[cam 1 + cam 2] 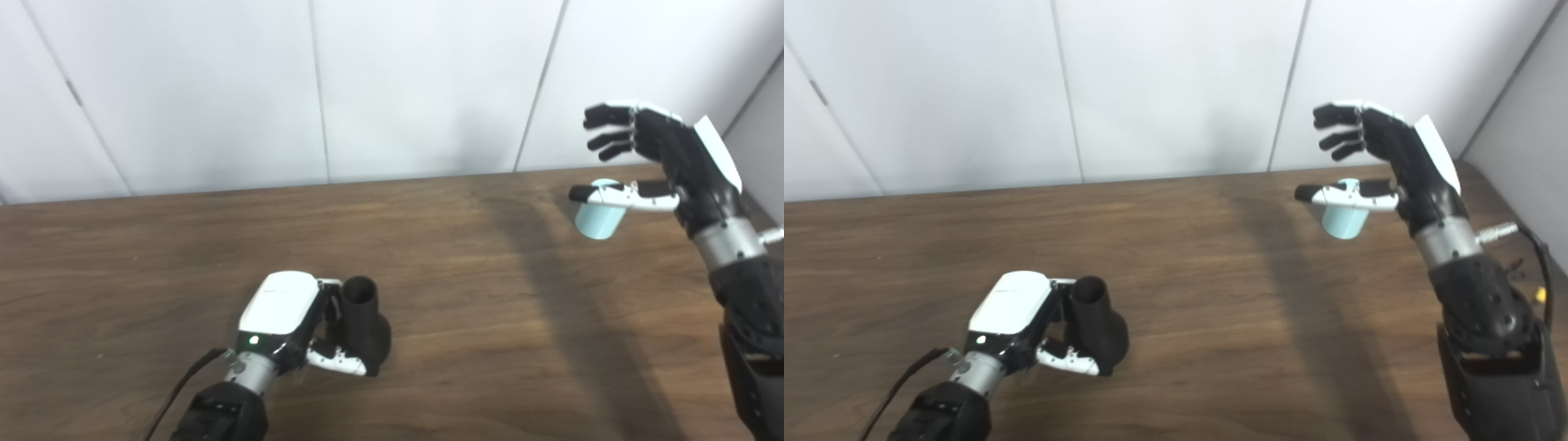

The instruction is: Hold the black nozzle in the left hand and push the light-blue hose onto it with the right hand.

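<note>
Hose (599,217), light-blue, short, lying on the table (465,294) just under my spread, empty right hand (667,162), well off from the black nozzle (362,324) clamped upright in my left hand (288,321), mouth up.

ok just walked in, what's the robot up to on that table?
The left hand has its fingers wrapped around the black nozzle, which stands on the wooden table with its open end up. The right hand is open above the far right of the table, over the light-blue hose; whether the thumb touches it is unclear. Hose and nozzle are far apart, not yet joined.
</note>
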Robot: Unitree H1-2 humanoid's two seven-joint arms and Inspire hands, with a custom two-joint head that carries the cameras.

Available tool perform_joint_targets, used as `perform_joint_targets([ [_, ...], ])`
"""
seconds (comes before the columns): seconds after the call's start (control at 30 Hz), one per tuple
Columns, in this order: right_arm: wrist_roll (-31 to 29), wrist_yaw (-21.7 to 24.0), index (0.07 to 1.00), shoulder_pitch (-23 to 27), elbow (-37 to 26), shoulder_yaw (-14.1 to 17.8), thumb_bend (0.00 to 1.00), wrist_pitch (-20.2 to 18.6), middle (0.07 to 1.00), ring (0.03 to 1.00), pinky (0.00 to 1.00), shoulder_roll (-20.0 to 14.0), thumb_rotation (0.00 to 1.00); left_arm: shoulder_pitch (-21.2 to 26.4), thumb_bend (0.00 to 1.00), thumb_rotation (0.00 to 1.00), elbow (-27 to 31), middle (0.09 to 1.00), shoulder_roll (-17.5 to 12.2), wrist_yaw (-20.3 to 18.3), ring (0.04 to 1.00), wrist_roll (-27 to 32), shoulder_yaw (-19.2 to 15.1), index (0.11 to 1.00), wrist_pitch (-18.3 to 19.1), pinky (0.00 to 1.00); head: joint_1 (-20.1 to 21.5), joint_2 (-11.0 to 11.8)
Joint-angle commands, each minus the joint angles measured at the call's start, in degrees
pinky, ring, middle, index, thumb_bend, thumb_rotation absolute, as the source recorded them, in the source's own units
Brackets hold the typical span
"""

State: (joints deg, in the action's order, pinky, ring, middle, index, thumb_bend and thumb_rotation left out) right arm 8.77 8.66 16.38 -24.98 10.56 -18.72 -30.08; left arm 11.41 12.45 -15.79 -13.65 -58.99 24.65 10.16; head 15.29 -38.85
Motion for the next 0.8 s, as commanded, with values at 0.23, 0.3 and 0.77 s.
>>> perform_joint_targets([
  [0.23, 16.0, 6.1, 0.718, 8.9, 2.8, -8.1, 0.84, -6.1, 0.782, 0.778, 0.66, -12.1, 0.00, 0.5, 0.51, 0.00, -2.1, 0.490, -1.1, 1.2, 0.467, 1.7, -1.9, 0.478, -3.2, 0.39, 4.3, 0.5],
  [0.3, 19.9, 7.7, 0.724, 10.5, 4.6, -10.6, 0.88, -6.8, 0.785, 0.790, 0.69, -14.0, 0.00, 0.5, 0.51, 0.00, -1.9, 0.482, -1.2, 0.6, 0.457, 1.9, -2.2, 0.484, -3.2, 0.38, 5.1, 0.5],
  [0.77, 31.7, 15.2, 0.786, 17.2, 23.9, -21.4, 1.00, -4.2, 0.891, 0.946, 0.85, -17.2, 0.01, 0.0, 0.51, 0.00, -1.2, 0.467, -1.7, 0.1, 0.438, 3.2, -3.5, 0.494, -4.9, 0.37, 7.8, 0.2],
])
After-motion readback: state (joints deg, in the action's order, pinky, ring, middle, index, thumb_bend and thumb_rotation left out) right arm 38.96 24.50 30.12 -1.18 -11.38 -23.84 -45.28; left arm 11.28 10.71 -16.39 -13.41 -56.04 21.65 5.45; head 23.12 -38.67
